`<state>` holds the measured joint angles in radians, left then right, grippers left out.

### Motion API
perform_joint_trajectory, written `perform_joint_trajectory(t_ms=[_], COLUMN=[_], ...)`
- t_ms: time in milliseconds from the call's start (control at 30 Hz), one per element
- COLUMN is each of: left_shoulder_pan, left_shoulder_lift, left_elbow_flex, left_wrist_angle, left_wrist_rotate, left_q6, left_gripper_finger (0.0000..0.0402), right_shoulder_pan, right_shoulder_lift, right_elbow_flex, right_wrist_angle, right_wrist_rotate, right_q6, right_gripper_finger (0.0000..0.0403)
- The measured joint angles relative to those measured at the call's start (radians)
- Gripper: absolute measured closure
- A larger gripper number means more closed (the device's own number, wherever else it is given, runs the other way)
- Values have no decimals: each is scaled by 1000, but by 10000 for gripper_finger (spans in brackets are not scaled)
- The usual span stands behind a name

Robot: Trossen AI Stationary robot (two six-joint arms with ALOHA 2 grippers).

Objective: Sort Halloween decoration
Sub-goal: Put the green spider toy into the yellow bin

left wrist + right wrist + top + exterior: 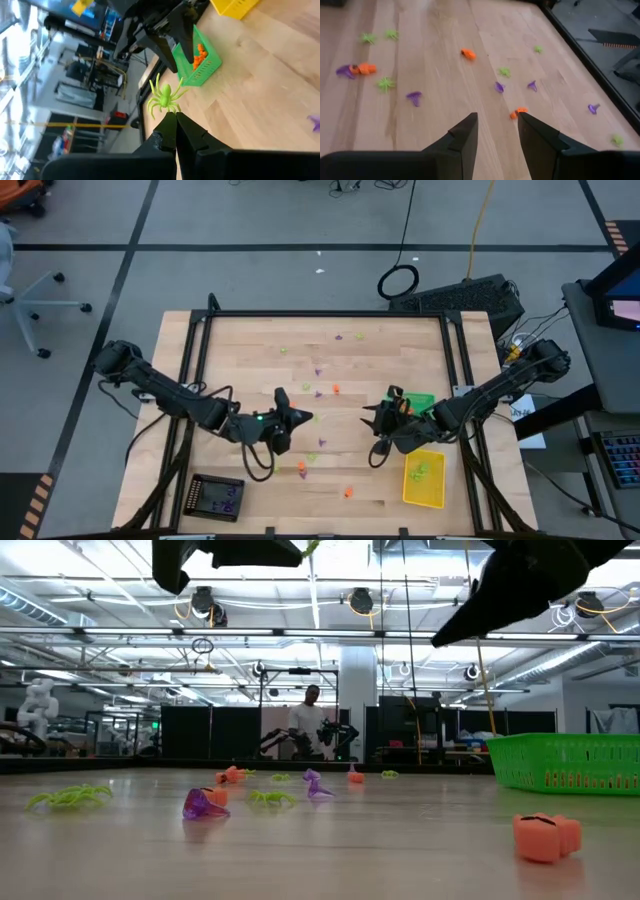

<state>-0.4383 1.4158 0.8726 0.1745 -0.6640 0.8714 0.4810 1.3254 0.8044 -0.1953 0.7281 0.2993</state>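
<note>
A lime-green spider [163,97] was pinched by 1 leg between the closed fingers of the left gripper [175,116], raised off the wooden table [250,345]. In the high view the left gripper [303,418] hung over the table's middle, pointing toward the green tray [424,401].

The right gripper [496,122] had its fingers parted about halfway with nothing between them; 1 orange trinket [518,113] lay on the table beyond the gap. In the high view the right gripper [370,419] sat just beside the green tray, on its table-middle side, facing the left gripper across a short stretch of bare wood.

The rest of the Halloween decoration lay scattered down the table's middle, from close to the near edge up to the far edge. The right wrist view showed 6 lime-green pieces, 5 purple and 3 orange; small or blurred ones may have gone uncounted. The low view showed an orange piece [545,836] nearest the camera, with a purple one [204,805] and a green spider [70,797] farther along.

The green tray held orange pieces [199,55]. The yellow tray [424,477], just beside it toward the near edge, held lime-green pieces. The black tray [215,497] stood well apart, at the opposite near corner, with purple pieces inside. Tray contents were too small to count.

A person [309,726] stood in the room beyond the table.
</note>
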Motion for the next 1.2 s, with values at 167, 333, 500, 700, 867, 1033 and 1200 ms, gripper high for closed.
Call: perform_joint_trajectory(t_ms=[167, 333, 500, 700, 867, 1033, 1200], left_shoulder_pan=[9, 9, 9, 9, 9, 9, 9], left_shoulder_lift=[0, 0, 0, 0, 7, 35, 79], left_elbow_flex=[0, 0, 0, 0, 0, 0, 0], left_wrist_angle=[0, 0, -1, -4, -8, -15, -21], left_wrist_rotate=[1, 7, 52, 115, 167, 255, 302], left_q6=[-128, -260, -401, -536, -619, -699, -709], left_gripper_finger=[402, 402, 402, 402, 402, 402, 402], right_shoulder_pan=[0, 1, 1, 1, 10, 38, 75], right_shoulder_lift=[0, 0, 23, 122, 212, 261, 299], right_elbow_flex=[0, 0, 0, 0, 0, 0, 0], right_wrist_angle=[70, 130, 241, 476, 661, 781, 896], right_wrist_rotate=[0, -55, -102, -109, -104, -98, -89], right_q6=[-62, -134, -219, -440, -715, -963, -1132], right_gripper_finger=[277, 277, 277, 277, 277, 269, 232])
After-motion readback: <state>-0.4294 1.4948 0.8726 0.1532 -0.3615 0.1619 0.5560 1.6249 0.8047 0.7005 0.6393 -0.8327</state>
